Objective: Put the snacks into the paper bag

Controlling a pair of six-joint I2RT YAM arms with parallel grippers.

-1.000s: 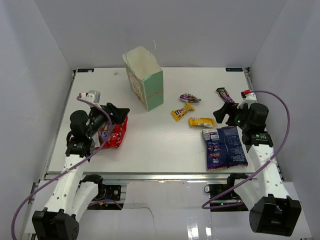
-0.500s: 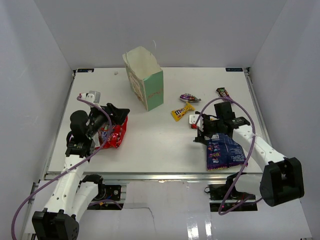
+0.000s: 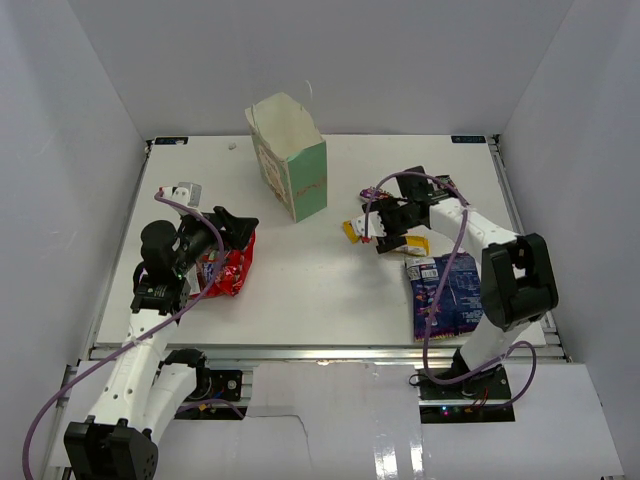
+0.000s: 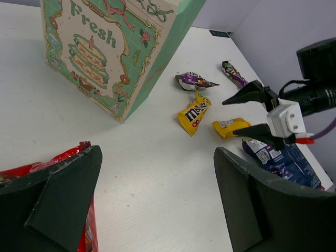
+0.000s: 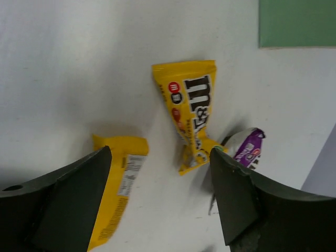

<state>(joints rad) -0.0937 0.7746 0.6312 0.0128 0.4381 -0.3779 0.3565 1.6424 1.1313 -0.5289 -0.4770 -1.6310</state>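
Right arm (image 3: 475, 222) outstretched over yellow packs (image 5: 191, 113)

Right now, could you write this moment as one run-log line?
left fingers open at red bag | right fingers open over yellow packs | paper bag upright | blue-purple bag, candy, bar on table

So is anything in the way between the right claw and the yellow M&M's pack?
No, nothing visible is. The right gripper is open just over the yellow M&M's pack, with clear space between them. A second yellow pack and a purple candy lie close on either side, so the fingers might bump those.
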